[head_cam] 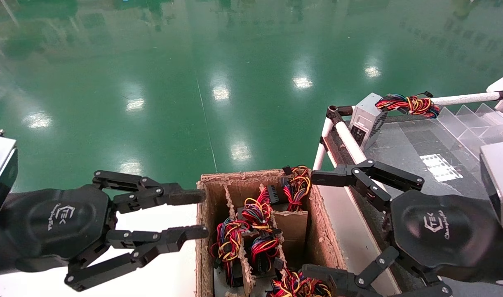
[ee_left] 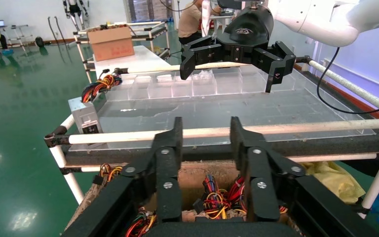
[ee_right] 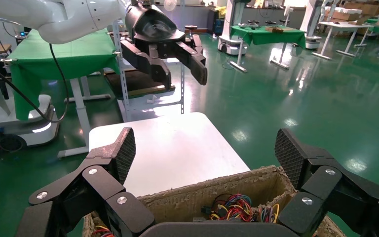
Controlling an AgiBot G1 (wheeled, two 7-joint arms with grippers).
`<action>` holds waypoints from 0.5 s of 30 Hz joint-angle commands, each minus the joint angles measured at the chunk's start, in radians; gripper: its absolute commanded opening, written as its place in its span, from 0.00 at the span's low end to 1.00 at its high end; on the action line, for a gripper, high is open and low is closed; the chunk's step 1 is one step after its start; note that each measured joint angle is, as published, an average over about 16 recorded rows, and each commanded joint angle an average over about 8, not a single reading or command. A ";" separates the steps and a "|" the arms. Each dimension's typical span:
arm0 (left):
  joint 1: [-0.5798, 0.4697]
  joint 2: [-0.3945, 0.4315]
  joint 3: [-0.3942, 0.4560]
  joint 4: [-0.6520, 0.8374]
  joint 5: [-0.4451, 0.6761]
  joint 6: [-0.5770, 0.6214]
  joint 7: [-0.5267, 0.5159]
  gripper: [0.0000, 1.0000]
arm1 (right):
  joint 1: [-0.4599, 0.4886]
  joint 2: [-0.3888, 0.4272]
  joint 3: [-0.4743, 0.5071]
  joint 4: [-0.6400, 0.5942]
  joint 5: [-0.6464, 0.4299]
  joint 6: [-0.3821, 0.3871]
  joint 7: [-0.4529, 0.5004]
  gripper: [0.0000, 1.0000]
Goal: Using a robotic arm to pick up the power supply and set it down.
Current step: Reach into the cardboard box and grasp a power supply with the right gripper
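Right hand (head_cam: 334, 222) is held wide apart above the divided cardboard box (head_cam: 317, 231), seemingly to drop over a wire-bundled unit inside; one power supply (head_cam: 369, 117) is already stood on the clear tray (head_cam: 404, 144); left hand (head_cam: 198, 214), partly parted, is parked beside the box.

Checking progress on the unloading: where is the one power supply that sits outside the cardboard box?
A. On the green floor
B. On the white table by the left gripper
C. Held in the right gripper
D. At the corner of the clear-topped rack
D: the power supply stands at the rack's far corner; the right gripper is open and empty.
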 commanded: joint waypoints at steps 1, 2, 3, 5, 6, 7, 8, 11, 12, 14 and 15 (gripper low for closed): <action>0.000 0.000 0.000 0.000 0.000 0.000 0.000 1.00 | 0.000 0.000 0.000 0.001 0.000 0.000 0.000 1.00; 0.000 0.000 0.000 0.000 0.000 0.000 0.000 1.00 | 0.000 0.000 0.000 0.001 0.000 0.000 0.000 1.00; 0.000 0.000 0.000 0.000 0.000 0.000 0.000 1.00 | 0.000 0.000 0.000 0.000 0.000 0.000 0.000 1.00; 0.000 0.000 0.000 0.000 0.000 0.000 0.000 1.00 | -0.001 0.001 0.000 -0.005 -0.001 0.002 0.001 1.00; 0.000 0.000 0.000 0.000 0.000 0.000 0.000 1.00 | 0.000 0.002 -0.001 -0.008 -0.003 0.003 0.002 1.00; 0.000 0.000 0.000 0.000 0.000 0.000 0.000 1.00 | 0.000 0.003 -0.002 -0.011 -0.006 0.006 0.003 1.00; 0.000 0.000 0.000 0.000 0.000 0.000 0.000 1.00 | 0.001 0.004 -0.003 -0.015 -0.011 0.009 0.005 1.00; 0.000 0.000 0.000 0.001 0.000 0.000 0.000 1.00 | 0.008 0.007 -0.008 -0.025 -0.028 0.022 0.016 1.00; 0.000 0.000 0.000 0.001 0.000 0.000 0.000 1.00 | 0.013 0.007 -0.011 -0.027 -0.037 0.027 0.021 1.00; 0.000 0.000 0.001 0.001 0.000 0.000 0.000 1.00 | 0.025 0.007 -0.021 -0.030 -0.060 0.040 0.036 1.00; 0.000 0.000 0.001 0.001 0.000 0.000 0.000 1.00 | 0.034 0.005 -0.028 -0.033 -0.075 0.047 0.046 1.00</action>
